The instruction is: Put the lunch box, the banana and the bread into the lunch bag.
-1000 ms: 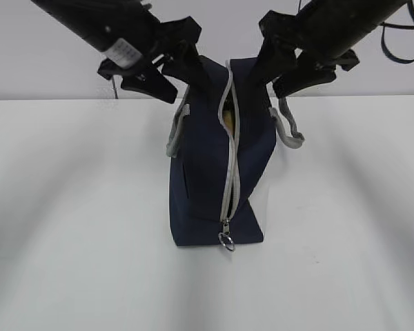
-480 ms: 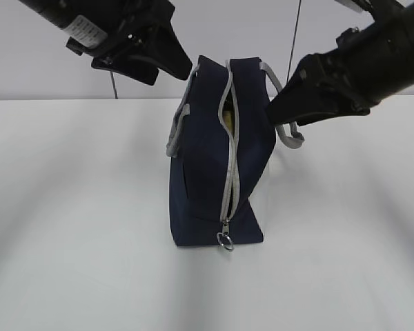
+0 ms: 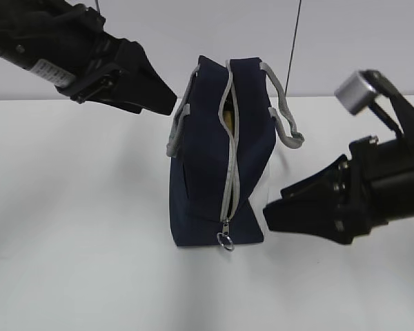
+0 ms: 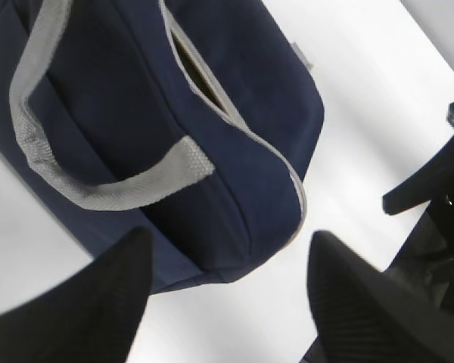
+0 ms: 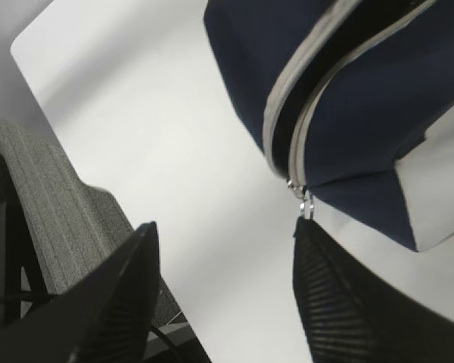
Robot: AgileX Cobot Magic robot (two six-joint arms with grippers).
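A: Start with the biggest thing. Where is the lunch bag point(image 3: 221, 155)?

B: Standing upright in the middle of the white table point(image 3: 76, 227), one bag only. Its long axis runs from the camera away toward the far wall, with the grey zipper point(image 3: 229, 162) down the top and near end. The slot is partly open, the metal ring pull point(image 3: 225, 241) hanging low at the near end.

A: And the arms?

B: Two. The left gripper point(image 4: 227, 287) hangs above and to the left of the bag's far top corner, fingers spread wide, nothing between them. The right gripper point(image 5: 227, 280) sits lower on the right, well above the table, fingers also spread and empty. In its wrist view the ring pull point(image 5: 306, 206) lies just ahead of the gap between the fingers, so I judge the right arm nearer to the pull, with the bag to its left.

A: So the next move turns on that?

B: Probably: the pull and the zipper line (both grey strap handles point(image 3: 283, 103) flop outward, clear of it).

A: The food?

B: A sliver of yellow-tan point(image 3: 228, 116) shows through the slot; which item it is I cannot tell. No lunch box, banana or bread lies on the table in any view.
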